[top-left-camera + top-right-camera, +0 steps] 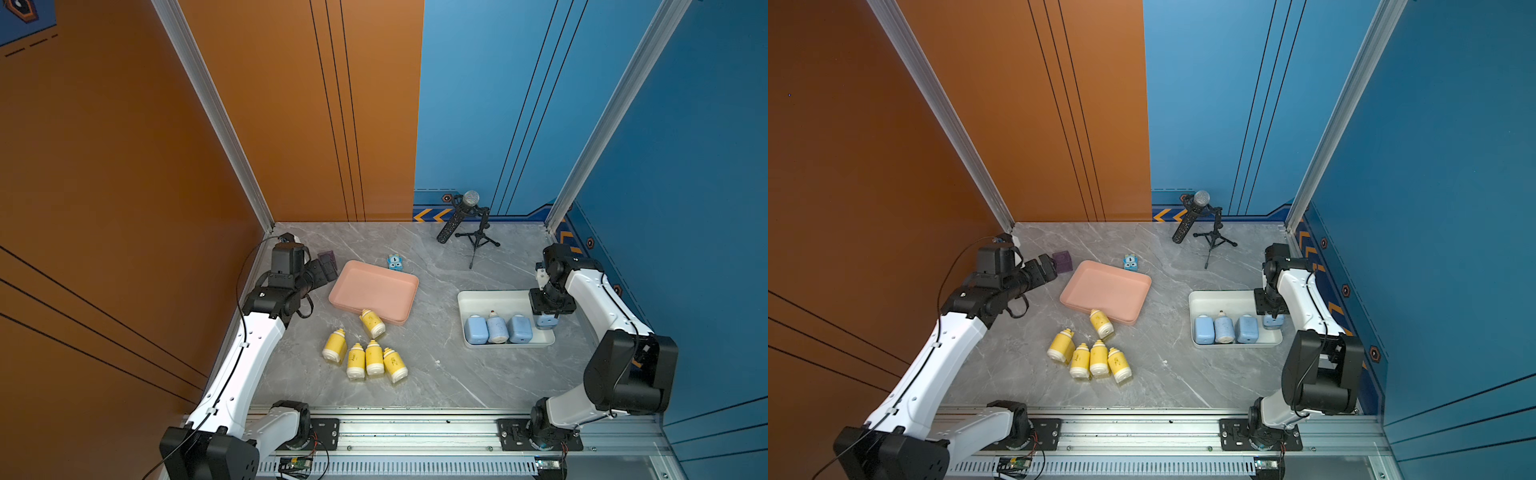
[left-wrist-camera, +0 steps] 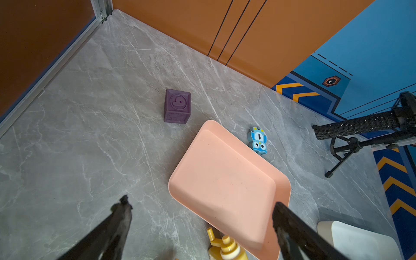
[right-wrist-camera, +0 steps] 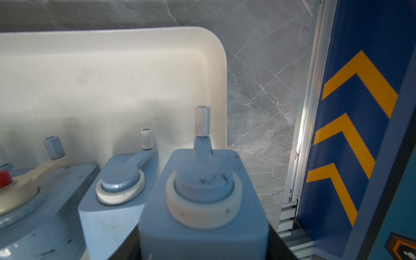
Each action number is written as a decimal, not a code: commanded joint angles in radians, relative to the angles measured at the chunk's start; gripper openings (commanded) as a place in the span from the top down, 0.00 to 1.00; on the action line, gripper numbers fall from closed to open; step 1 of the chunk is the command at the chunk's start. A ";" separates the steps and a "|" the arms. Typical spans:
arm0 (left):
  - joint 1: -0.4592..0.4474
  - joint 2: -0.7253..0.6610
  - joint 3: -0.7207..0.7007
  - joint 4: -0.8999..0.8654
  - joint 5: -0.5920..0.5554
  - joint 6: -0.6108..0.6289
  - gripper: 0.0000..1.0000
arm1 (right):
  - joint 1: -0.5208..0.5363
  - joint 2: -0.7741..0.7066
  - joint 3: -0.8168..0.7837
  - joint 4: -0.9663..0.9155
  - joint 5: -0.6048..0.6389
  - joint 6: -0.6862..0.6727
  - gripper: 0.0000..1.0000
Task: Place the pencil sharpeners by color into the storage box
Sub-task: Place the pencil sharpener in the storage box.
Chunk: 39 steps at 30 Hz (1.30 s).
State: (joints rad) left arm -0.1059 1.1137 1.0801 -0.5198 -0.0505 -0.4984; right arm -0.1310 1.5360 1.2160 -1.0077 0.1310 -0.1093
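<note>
Now R hand (image 1: 545,319), wrist down, seemingly grips blue sharpener (image 3: 198,238) at white tray (image 1: 486,301); L hand (image 2: 201,202) wide open.

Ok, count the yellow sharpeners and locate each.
5. One yellow sharpener lies by the pink tray; four yellow sharpeners are grouped on the table nearer the front. None seem hidden.

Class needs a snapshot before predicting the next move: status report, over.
Left hand open, empty. Right hand shut on light blue bottle-shaped plastic sharpener at white plastic tray edge; three blue ones inside. Five yellow plastic sharpeners on table, nothing blocking.
</note>
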 commanded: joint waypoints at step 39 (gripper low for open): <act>0.003 -0.011 -0.009 0.018 0.002 0.003 0.02 | -0.017 0.001 -0.099 0.037 -0.032 0.002 0.61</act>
State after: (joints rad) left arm -0.1055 1.1137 1.0801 -0.5198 -0.0505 -0.4984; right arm -0.1432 1.5391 1.1282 -0.9749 0.1074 -0.1154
